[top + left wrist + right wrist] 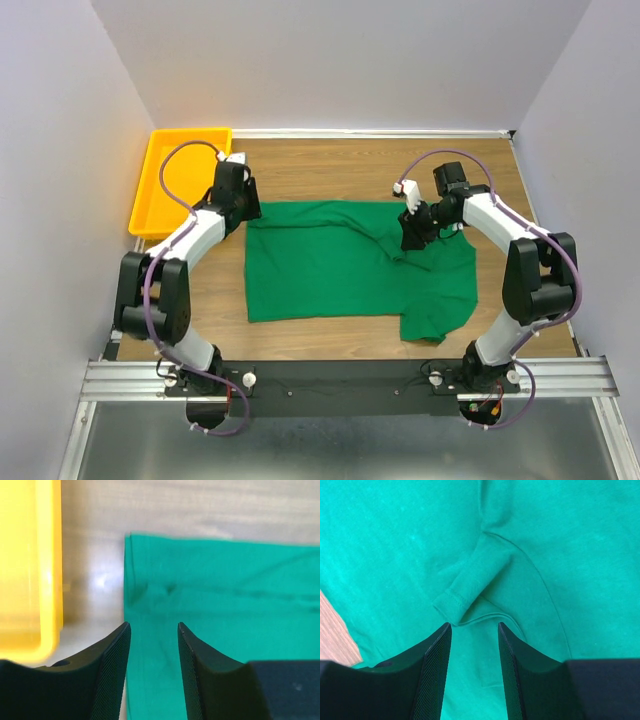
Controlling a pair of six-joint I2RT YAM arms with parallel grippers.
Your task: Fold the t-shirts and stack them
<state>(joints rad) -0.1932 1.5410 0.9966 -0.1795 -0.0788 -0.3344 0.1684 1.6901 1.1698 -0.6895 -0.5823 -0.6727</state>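
Observation:
One green t-shirt (pixel 340 265) lies spread on the wooden table, with a sleeve sticking out at the near right. My left gripper (pixel 248 210) hovers over the shirt's far left corner. In the left wrist view it (pixel 154 625) is open, the t-shirt's (pixel 225 595) left edge running just below the gap and no cloth between the fingers. My right gripper (pixel 411 238) is over the shirt's right part. In the right wrist view it (pixel 474 625) is open above the cloth, just short of a folded-over sleeve (pixel 470 580) with a stitched hem.
A yellow tray (pixel 175 195) stands at the table's far left, close beside the left gripper, and its rim (pixel 50 565) shows in the left wrist view. Bare wood (pixel 330 165) lies beyond the shirt. White walls close in the table on three sides.

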